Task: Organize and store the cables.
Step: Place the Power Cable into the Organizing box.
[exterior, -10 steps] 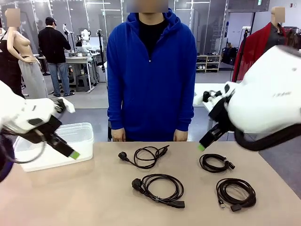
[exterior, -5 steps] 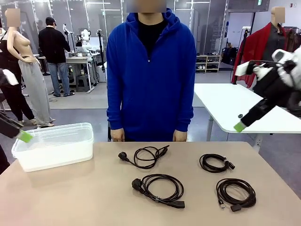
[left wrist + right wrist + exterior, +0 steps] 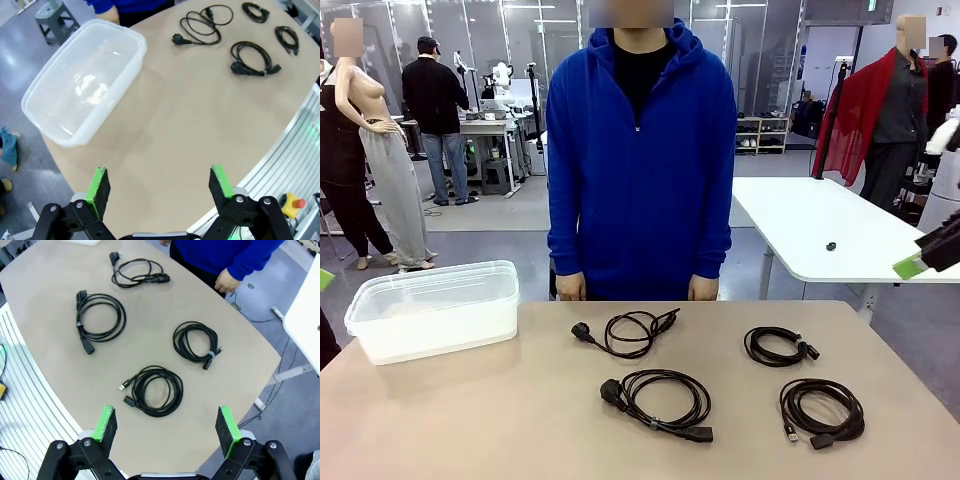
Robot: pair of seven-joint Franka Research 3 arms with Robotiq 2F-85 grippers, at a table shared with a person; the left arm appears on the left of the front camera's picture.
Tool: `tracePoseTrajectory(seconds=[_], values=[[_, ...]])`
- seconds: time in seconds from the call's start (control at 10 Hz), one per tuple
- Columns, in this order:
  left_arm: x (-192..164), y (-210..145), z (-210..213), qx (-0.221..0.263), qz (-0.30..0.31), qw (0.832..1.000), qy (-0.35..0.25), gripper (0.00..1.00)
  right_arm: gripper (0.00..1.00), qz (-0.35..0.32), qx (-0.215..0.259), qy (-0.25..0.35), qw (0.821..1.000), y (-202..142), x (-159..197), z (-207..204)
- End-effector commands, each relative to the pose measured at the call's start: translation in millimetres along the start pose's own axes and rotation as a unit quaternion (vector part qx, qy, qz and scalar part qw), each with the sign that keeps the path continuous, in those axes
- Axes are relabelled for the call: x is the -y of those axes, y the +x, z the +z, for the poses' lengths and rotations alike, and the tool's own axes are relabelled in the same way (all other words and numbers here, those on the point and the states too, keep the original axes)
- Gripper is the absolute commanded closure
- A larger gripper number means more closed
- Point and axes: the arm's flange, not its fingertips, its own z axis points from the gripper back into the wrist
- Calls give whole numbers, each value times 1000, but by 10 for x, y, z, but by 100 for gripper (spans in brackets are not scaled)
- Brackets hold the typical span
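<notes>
I have my left gripper (image 3: 159, 176) and right gripper (image 3: 166, 415) both spread wide, holding nothing. The four cables (image 3: 655, 400) lie flat on the table (image 3: 470, 420), all well to the right of the tub (image 3: 430, 300). The two coils nearest the tub stretch sideways, with their wall plugs pointing toward it. The two farthest from it are tighter loops.

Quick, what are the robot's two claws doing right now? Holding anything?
Left gripper: open, holding nothing, above the table by the clear tub.
Right gripper: open, holding nothing, off to the right of the coiled cables.
</notes>
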Motion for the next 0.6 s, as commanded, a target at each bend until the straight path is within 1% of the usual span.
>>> tracePoseTrajectory(seconds=[0.0, 0.2, 0.3, 0.4, 0.5], values=[[-135, -43, -1, -2, 3, 1000, 14, 0, 0, -2, 6, 7, 1000, -124, 4, -6], [-112, -82, -8, 4, 6, 1000, 19, 0, 0, -2, 8, 11, 1000, -101, -44, -8], [-79, -61, 27, 0, 12, 1000, 8, 0, 0, -9, 4, 16, 1000, -59, -42, -61], [-79, -61, 27, 0, 12, 1000, 8, 0, 0, -10, 3, 2, 1000, -99, 5, 23], [-79, -61, 27, 0, 12, 1000, 8, 0, 0, -10, 3, 2, 1000, -99, 5, 23]])
